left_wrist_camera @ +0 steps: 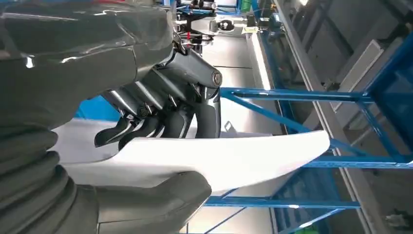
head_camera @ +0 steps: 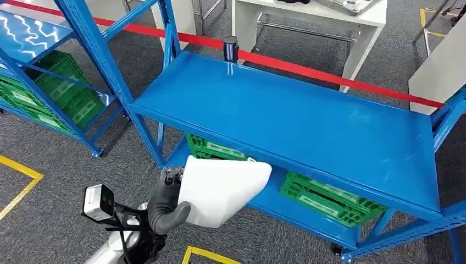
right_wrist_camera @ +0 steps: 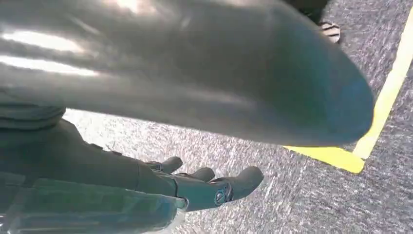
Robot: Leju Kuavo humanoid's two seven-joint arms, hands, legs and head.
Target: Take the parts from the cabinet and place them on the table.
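A flat white part [head_camera: 220,190] with a rounded edge is gripped by my left hand [head_camera: 164,204] low in the head view, just in front of the blue shelf table [head_camera: 308,118]. The left wrist view shows the thick grey thumb [left_wrist_camera: 160,202] under the white part [left_wrist_camera: 219,156] and the dark fingers [left_wrist_camera: 165,119] curled over its other face. My right hand [right_wrist_camera: 195,187] hangs over grey carpet with its fingers apart and nothing in it.
Green crates [head_camera: 324,195] sit on the lower shelf of the blue table. A second blue rack [head_camera: 49,82] with green crates stands to the left. A red barrier belt runs behind the table and yellow floor lines [head_camera: 22,179] cross the carpet. A white table [head_camera: 329,22] stands behind.
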